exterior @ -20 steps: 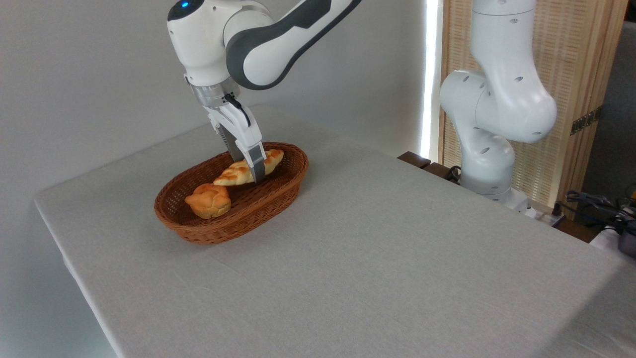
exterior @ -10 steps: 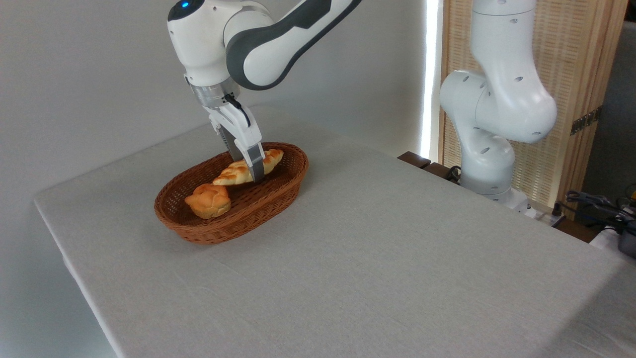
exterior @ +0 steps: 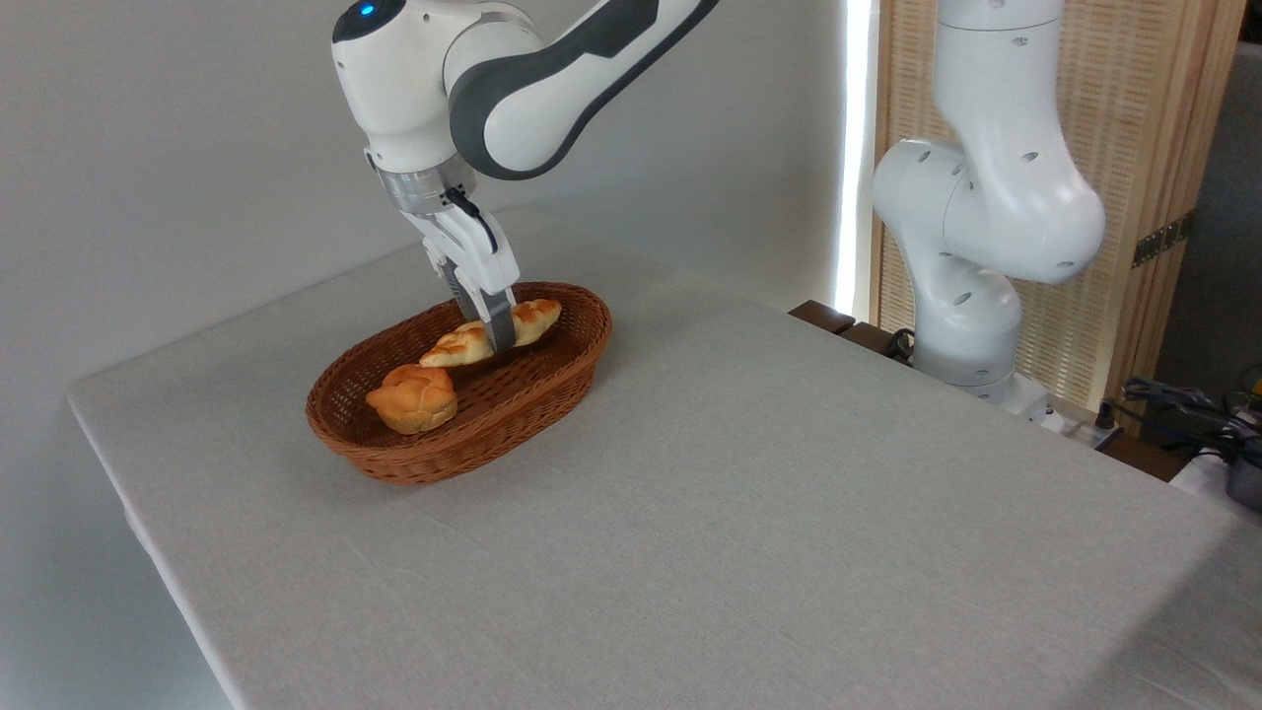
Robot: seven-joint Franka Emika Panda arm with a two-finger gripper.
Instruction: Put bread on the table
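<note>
The bread (exterior: 463, 345), a long braided pale golden loaf, lies inside the brown wicker basket (exterior: 552, 370) at the far left part of the table (exterior: 749, 513). My gripper (exterior: 499, 333) comes down from above and is closing around the loaf's middle; the near finger (exterior: 501, 325) covers part of it. Both pointed ends of the loaf stick out on either side of the fingers.
A small round orange-brown bun (exterior: 413, 397) lies in the basket's near-left end. The arm's white base (exterior: 976, 227) stands past the table's far right edge, with cables and dark gear (exterior: 1198, 414) at the right.
The gripper has begun closing around the bread; the loaf sits no higher in the basket than a second ago. The bun and basket have not moved.
</note>
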